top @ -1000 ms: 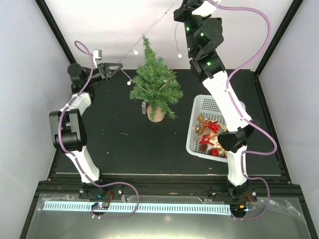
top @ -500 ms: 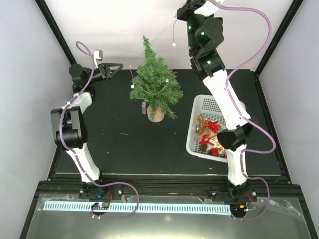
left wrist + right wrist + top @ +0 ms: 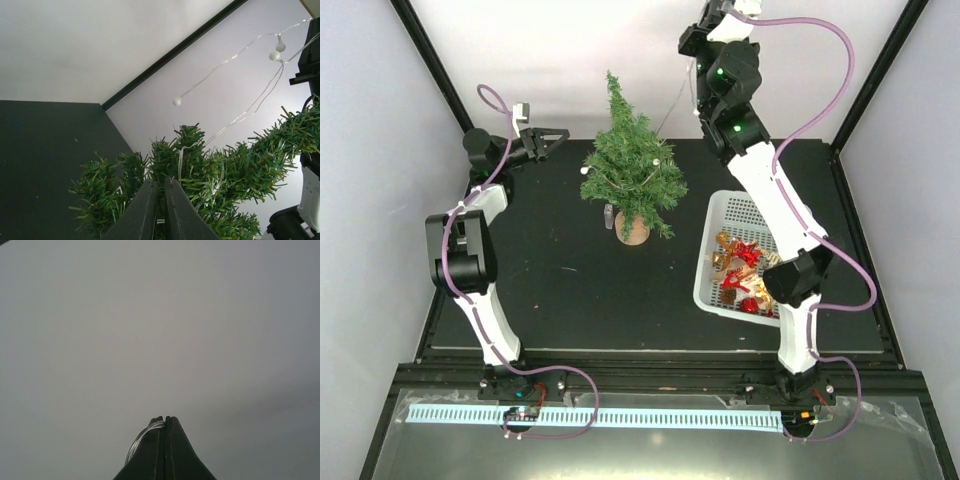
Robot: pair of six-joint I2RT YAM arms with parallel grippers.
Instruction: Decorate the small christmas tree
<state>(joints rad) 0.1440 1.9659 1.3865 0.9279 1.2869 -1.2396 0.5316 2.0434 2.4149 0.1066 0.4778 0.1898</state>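
The small christmas tree [image 3: 632, 168] stands in its brown pot [image 3: 632, 231] at the back middle of the black mat. A thin wire string of lights with white beads [image 3: 585, 171] lies over its branches and rises to the right [image 3: 676, 98]. My right gripper [image 3: 688, 42] is high above and right of the tree, shut on loops of that wire [image 3: 144, 438]; its tips [image 3: 163, 418] face a blank wall. My left gripper [image 3: 561, 134] is left of the tree at branch height. Its fingers [image 3: 159, 181] are nearly together short of the needles [image 3: 200, 165], with nothing between them. Beads [image 3: 176, 101] hang on the wire above.
A white basket [image 3: 720, 212] with red and gold ornaments [image 3: 740, 268] stands right of the tree, partly under the right arm. Black frame posts rise at the back corners. White walls enclose the mat.
My right gripper has moved right and down, and the string now runs steeply from the tree with no bead dangling free. My left gripper has barely moved.
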